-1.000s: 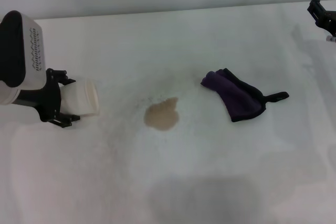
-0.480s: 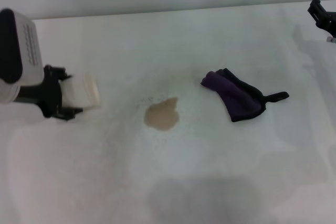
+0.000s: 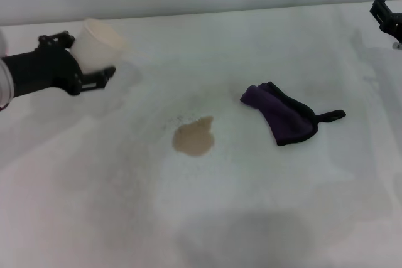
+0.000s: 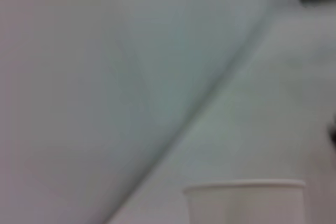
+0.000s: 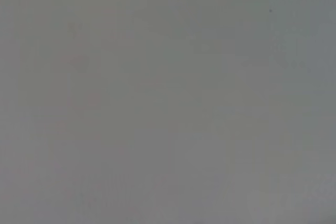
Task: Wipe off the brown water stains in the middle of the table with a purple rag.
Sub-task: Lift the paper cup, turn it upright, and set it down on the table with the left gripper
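The brown water stain (image 3: 194, 137) is a tan blotch in the middle of the white table (image 3: 207, 205), with tiny dark specks around it. The purple rag (image 3: 281, 117) lies crumpled to the right of the stain, its black loop tail pointing right. My left gripper (image 3: 88, 67) is at the far left, near the table's back edge, holding a cream paper cup (image 3: 97, 45) tilted above the table. The cup's rim also shows in the left wrist view (image 4: 244, 203). My right gripper (image 3: 386, 17) is at the far right edge, away from the rag.
A grey wall runs behind the table's back edge. A grey shadow patch (image 3: 245, 236) lies on the table near the front. The right wrist view shows only plain grey.
My left gripper has lifted the cup and swung it back and up, turning from pointing down to pointing sideways. The rag, the stain and the right arm have not moved.
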{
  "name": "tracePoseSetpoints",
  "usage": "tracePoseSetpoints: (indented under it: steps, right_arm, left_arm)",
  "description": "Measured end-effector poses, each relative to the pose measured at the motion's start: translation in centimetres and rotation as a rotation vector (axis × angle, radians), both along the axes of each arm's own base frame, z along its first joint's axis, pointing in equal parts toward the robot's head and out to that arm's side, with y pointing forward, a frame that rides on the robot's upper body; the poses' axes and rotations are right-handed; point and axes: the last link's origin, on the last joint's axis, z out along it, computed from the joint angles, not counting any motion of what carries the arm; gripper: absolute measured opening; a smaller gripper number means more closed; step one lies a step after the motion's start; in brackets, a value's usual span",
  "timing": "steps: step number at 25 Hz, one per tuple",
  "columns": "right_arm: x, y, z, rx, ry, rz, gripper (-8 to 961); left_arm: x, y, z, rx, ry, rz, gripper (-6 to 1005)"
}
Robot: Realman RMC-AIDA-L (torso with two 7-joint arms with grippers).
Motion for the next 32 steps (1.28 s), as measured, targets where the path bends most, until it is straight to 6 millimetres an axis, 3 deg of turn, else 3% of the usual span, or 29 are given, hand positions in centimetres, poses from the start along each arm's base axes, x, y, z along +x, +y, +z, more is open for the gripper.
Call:
tracePoseSetpoints:
  steps: [3,7,13,32]
  right_arm:
    - [0.0,0.1,0.2,0.009,0.025,0.002,857]
    - [0.2,0.1,0.5,0.018,0.026,0.0,857]
    - [0.1,0.4,1.3,0.034,0.005,0.011,856]
    - [-0.5,1.1,1.5,0.038,0.002,0.03,855]
  left_arm:
    - [-1.2,-0.9,-0.7,0.096,-0.232,0.065,790]
    - [-3.7,-2.4,-1.7,0.229,-0.405,0.167,790]
    - [-6.2,-4.0,-3.2,0.342,-0.559,0.368,791]
    - [-6.7,-6.4,-7.1,0.312,-0.385,0.34,796]
